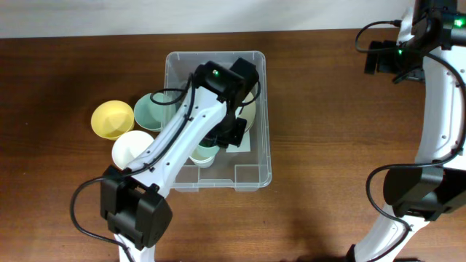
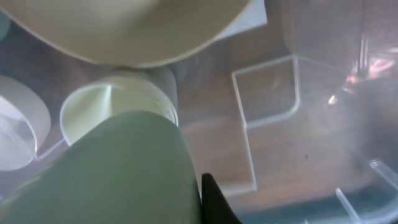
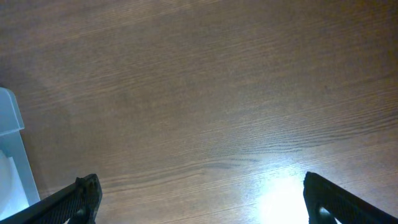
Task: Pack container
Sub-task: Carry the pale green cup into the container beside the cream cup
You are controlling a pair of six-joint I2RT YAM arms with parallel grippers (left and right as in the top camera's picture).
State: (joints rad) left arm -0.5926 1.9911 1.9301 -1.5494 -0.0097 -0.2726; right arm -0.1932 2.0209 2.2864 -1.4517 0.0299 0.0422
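The container (image 1: 262,149) is set mid-bench (image 1: 328,145), its long axis running from the far edge toward the robot. The left pincer (image 1: 231,135) is already inside it, lowered over the near half; a pale cup lies directly beneath. The pincer is nearly closed and is judged to be pinched on the wall of a green cup (image 2: 124,174). Only one dark finger (image 2: 214,200) is seen, hard against that cup.

The pale cup (image 2: 112,102) is stood on the floor, and a cream bowl (image 2: 137,31) past it. Bare floor is left to the right of them, so release is judged to be possible beside the pale cup.

The right pincer (image 3: 202,202) is spread wide, nothing held, parked over bare bench well right of the container; only a corner (image 3: 9,124) is caught in its view. The left arm is clearly nearer.

A yellow bowl (image 1: 111,118), a green bowl (image 1: 149,113) and a white bowl (image 1: 131,149) are left unpacked beside the left wall.

A white label (image 2: 252,18) is partly seen on the base; no writing can be read.
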